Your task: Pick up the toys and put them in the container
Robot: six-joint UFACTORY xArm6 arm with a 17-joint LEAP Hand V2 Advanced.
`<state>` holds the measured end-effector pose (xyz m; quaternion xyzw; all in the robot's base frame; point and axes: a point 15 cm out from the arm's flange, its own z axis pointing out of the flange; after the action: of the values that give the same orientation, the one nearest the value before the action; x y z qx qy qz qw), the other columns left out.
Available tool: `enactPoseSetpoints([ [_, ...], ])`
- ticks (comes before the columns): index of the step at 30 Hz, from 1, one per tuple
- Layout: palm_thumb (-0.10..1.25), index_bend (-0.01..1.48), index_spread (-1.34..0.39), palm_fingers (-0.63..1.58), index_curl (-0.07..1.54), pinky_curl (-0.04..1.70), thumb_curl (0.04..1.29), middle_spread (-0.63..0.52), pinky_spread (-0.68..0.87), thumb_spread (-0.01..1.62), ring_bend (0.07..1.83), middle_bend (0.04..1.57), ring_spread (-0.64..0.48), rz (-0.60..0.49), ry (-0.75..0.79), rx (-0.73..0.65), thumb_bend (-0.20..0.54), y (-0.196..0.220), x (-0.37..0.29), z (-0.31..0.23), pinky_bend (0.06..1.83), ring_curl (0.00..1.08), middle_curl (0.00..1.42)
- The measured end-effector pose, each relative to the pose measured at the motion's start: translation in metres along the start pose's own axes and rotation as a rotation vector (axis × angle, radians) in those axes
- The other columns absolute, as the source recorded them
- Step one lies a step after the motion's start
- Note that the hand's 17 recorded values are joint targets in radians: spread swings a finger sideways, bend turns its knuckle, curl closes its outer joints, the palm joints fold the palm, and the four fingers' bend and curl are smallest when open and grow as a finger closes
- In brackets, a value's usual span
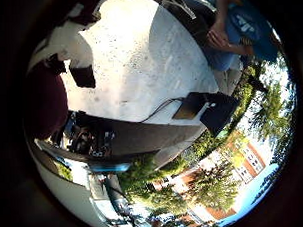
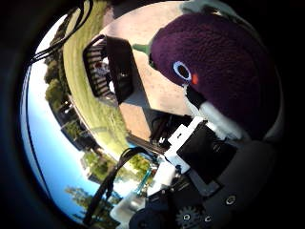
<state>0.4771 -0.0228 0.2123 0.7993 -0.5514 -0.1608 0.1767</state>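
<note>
Plush toy, dark purple with a round blue-ringed eye and a small red mark beside it, is seen filling much of the thumb side palm view, so it is close against the palm. White and black parts of the hand are seen pressed against the toy's underside, and a pale finger segment is laid along its surface. The toy is judged to be grasped by the hand, held clear of the desk. A dark maroon mass is noted at the edge of the little finger side view, near the palm; it is taken to be part of the same toy, though this cannot be confirmed.

A black slatted container is seen on the pale desk surface beyond the toy, apart from it, with its open grid side shown to the camera. Something small, white and red, is seen inside.

In the little finger side view the pale speckled desk top is seen in sunlight, with dark flat items resting near its edge. A strip of grass, trees and brick buildings are recorded beyond the desk, under a blue sky.

No other toys are identified with certainty in either view.
</note>
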Motion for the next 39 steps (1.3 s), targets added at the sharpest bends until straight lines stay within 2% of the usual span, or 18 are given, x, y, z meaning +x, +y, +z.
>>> enactPoseSetpoints([
  [7,0.97,0.67,-0.73,0.69,1.29,0.67,0.84,-0.14,0.13,1.08,1.64,1.46,-0.11,-0.149,0.026,0.145,0.023,0.053,-0.093,-0.085,1.78,0.78,0.93],
  [15,0.98,0.65,-0.75,0.68,1.4,0.71,0.89,-0.14,0.12,1.1,1.65,1.47,-0.11,-0.419,-0.023,0.244,-0.006,0.073,-0.252,-0.119,1.77,0.78,0.93],
  [17,0.98,0.65,-0.75,0.69,1.43,0.72,0.9,-0.14,0.12,1.1,1.65,1.47,-0.11,-0.446,-0.03,0.265,-0.008,0.068,-0.285,-0.118,1.77,0.78,0.93],
  [20,0.98,0.64,-0.75,0.69,1.45,0.73,0.91,-0.14,0.12,1.1,1.65,1.47,-0.11,-0.456,-0.02,0.29,-0.009,0.042,-0.327,-0.106,1.76,0.78,0.93],
  [25,0.96,0.63,-0.74,0.69,1.49,0.75,0.93,-0.14,0.12,1.1,1.65,1.47,-0.12,-0.443,-0.012,0.311,-0.015,-0.034,-0.369,-0.062,1.75,0.78,0.93],
  [29,0.85,0.64,-0.74,0.68,1.51,0.76,0.91,-0.14,0.12,1.09,1.64,1.47,-0.11,-0.419,-0.011,0.355,-0.047,-0.102,-0.391,-0.027,1.72,0.78,0.92],
  [34,0.82,0.65,-0.73,0.73,1.43,0.71,0.84,-0.1,0.19,1.1,1.52,1.35,-0.03,-0.416,-0.002,0.392,-0.025,-0.16,-0.41,0.026,1.57,0.71,0.85],
  [35,0.81,0.65,-0.73,0.69,1.39,0.7,0.82,-0.09,0.2,1.1,1.46,1.29,0.01,-0.423,0.004,0.387,-0.03,-0.165,-0.413,0.037,1.5,0.68,0.81],
  [37,0.79,0.6,-0.71,0.48,1.34,0.7,0.8,-0.09,0.24,1.1,1.4,1.14,0.05,-0.431,0.014,0.358,-0.034,-0.173,-0.415,0.062,1.43,0.66,0.76],
  [39,0.77,0.46,-0.67,0.09,1.25,0.69,0.76,-0.07,0.3,1.09,1.3,0.9,0.12,-0.441,0.022,0.337,-0.042,-0.181,-0.416,0.085,1.4,0.63,0.68],
])
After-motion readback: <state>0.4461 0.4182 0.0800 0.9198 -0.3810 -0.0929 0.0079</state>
